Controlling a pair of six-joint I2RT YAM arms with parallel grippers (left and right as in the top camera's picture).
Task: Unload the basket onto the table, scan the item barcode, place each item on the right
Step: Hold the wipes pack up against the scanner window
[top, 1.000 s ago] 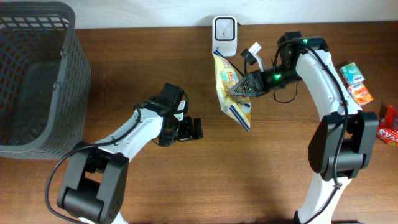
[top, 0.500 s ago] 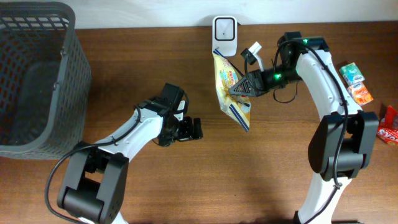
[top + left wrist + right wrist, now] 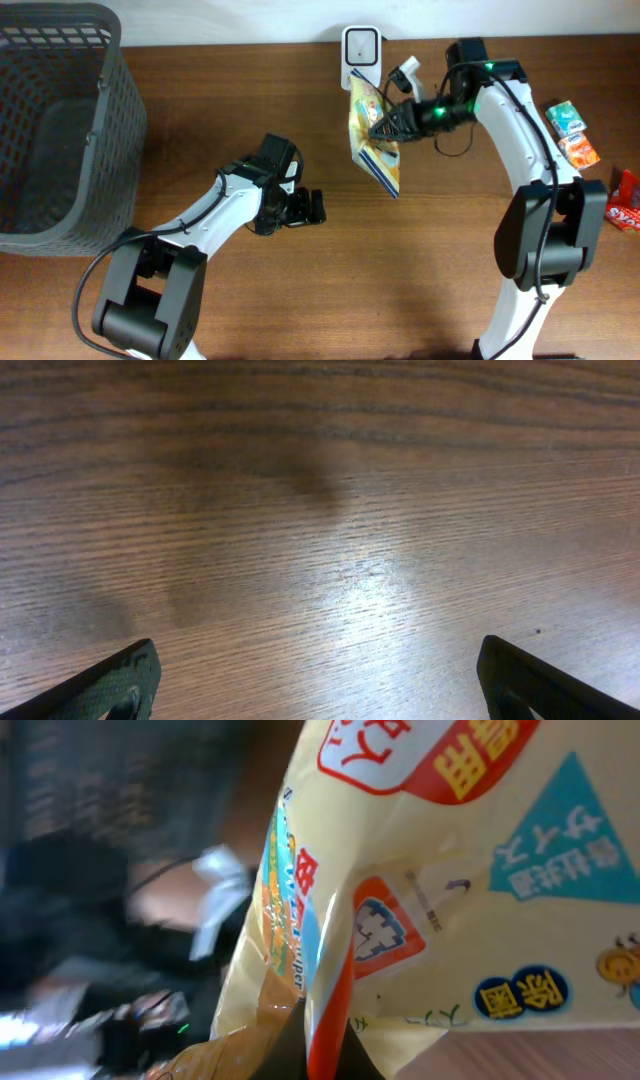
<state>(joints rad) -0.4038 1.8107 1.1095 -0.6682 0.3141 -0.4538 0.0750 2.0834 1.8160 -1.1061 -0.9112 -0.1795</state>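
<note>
A yellow bag of cleaning sheets hangs above the table, pinched at its edge by my right gripper (image 3: 388, 127), which is shut on it. The bag's top end sits just below the white barcode scanner (image 3: 360, 48) at the table's back edge. In the right wrist view the yellow bag (image 3: 440, 880) fills the frame, its red seam clamped between the dark fingers (image 3: 290, 1050). My left gripper (image 3: 310, 208) rests low over bare wood left of centre, open and holding nothing; its two fingertips (image 3: 110, 685) stand wide apart in the left wrist view.
A dark mesh basket (image 3: 60, 130) stands at the left edge of the table. Small packets (image 3: 572, 132) and a red packet (image 3: 625, 200) lie at the right edge. The brown wooden table (image 3: 300, 290) lies below.
My right gripper has carried the bag of cleaning sheets up toward the scanner, and the bag hangs more upright. The left arm has not moved.
</note>
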